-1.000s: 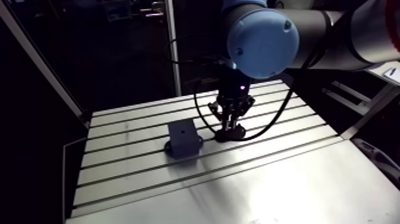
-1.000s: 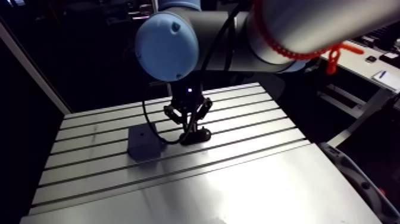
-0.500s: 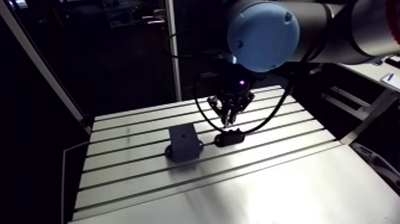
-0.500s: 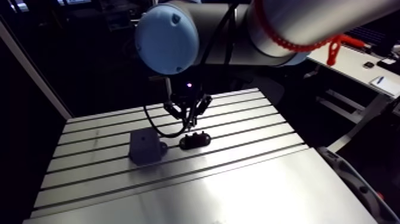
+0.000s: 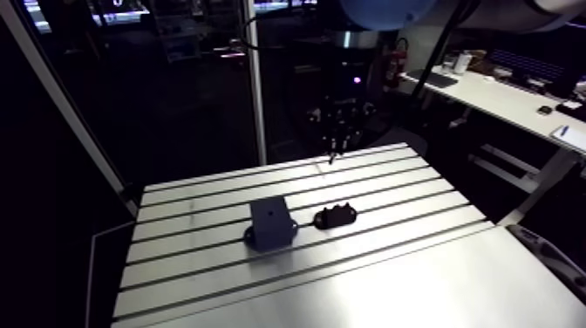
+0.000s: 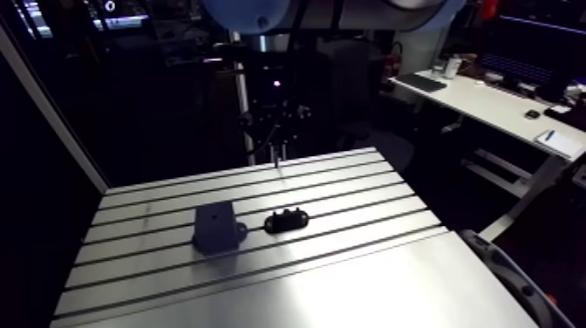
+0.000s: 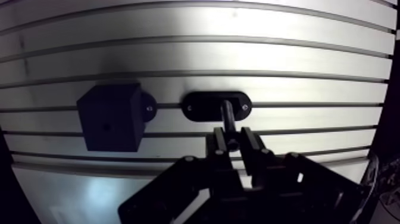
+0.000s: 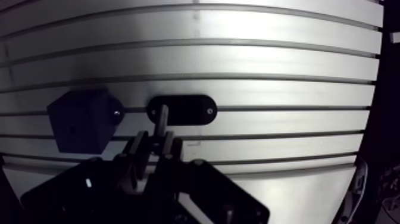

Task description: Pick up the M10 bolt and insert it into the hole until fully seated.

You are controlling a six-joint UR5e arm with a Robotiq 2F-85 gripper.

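The table (image 5: 392, 270) is a pale aluminium slab, with long dark slots (image 5: 288, 187) running side to side across its far half and a plain, smooth sheet at its near half; light glares softly off the metal, and beyond its edges all is dim. Two dark things sit on the slotted part, near the middle. One is a block (image 5: 269, 222), box-shaped, standing on a small rounded foot, with a tiny hole (image 7: 106, 126) in its upper face. Just beside it, apart by a narrow gap, lies a low oval holder (image 5: 335, 215) with a bright screw (image 7: 244, 108) showing near one end. The gripper (image 7: 232, 143) hangs high over the table's far edge, well clear of both. Its fingers (image 7: 250, 146) are drawn almost together, with only a slim gap between them, and that gap is filled by the bolt (image 7: 227, 116), which they pinch. The bolt is dark and slender, a short straight shank with a rounded end that sticks out past the fingertips; its head is hidden between the fingers. In the wrist view its free end shows against the holder, with the block off to one side, but the arm view shows the bolt up in the air, touching nothing but the gripper.
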